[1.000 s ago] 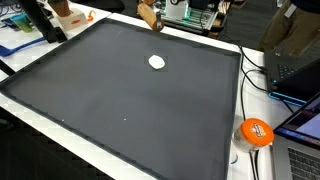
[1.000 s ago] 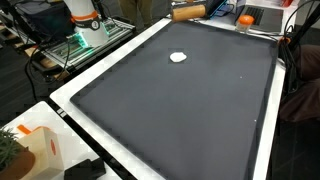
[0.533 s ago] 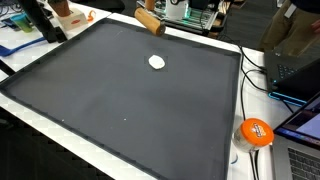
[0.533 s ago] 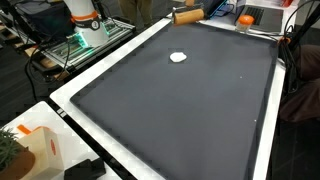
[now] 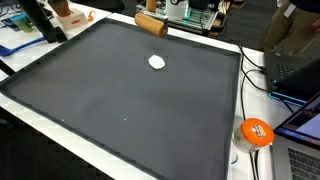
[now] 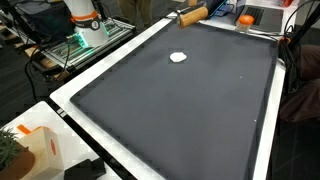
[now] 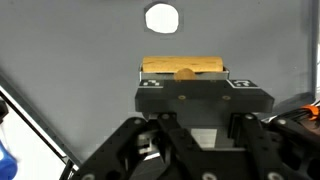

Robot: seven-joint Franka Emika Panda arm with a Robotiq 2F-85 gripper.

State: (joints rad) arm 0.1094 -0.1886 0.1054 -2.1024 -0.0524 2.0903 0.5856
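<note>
In the wrist view my gripper has a black block with marker squares on it and is holding a light wooden piece. The wooden piece sticks out at the block's far end. The fingertips are hidden behind the block. A small white round disc lies on the dark mat just beyond the wooden piece. In both exterior views the wooden piece is over the far edge of the mat, apart from the white disc. The arm itself is hardly visible there.
A large dark mat covers the table, with a white border. An orange round object and laptops sit beside one edge. A robot base and clutter stand beyond the far side.
The wooden piece has barely moved and is still over the mat's far edge. The disc has not moved.
</note>
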